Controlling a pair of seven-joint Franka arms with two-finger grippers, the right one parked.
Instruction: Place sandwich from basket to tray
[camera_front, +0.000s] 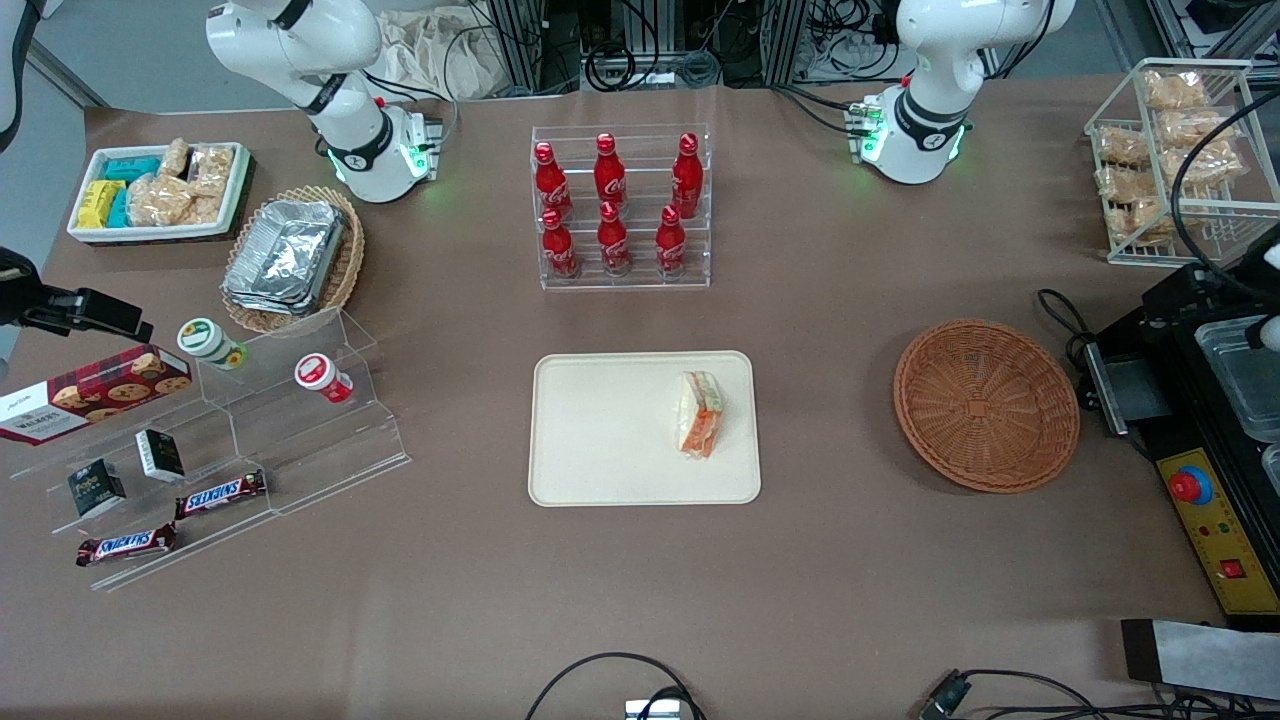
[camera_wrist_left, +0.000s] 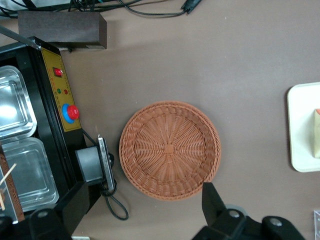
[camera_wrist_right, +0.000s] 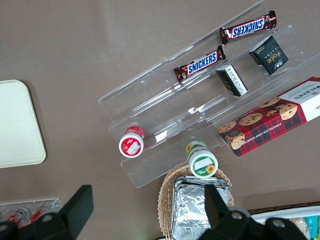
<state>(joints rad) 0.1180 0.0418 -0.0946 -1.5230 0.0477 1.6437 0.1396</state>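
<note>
Front view has the sandwich (camera_front: 700, 414) already on the tray (camera_front: 600, 440) mid-frame, basket (camera_front: 985, 404) empty, my gripper (camera_wrist_left: 135, 220) above it, fingers spread, holding nothing; only risk I see is snagging that cable (camera_wrist_left: 114, 207).

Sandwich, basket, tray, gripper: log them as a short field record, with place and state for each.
sandwich: lies on the tray, near the edge that faces the basket, wrapped, filling edge showing
tray: flat on the table, nearer the front camera than the bottle rack
basket: on the table beside the tray, toward the working arm's end, nothing in it
gripper: above the basket's edge, open, holding nothing
task state: sandwich already on the tray
</note>
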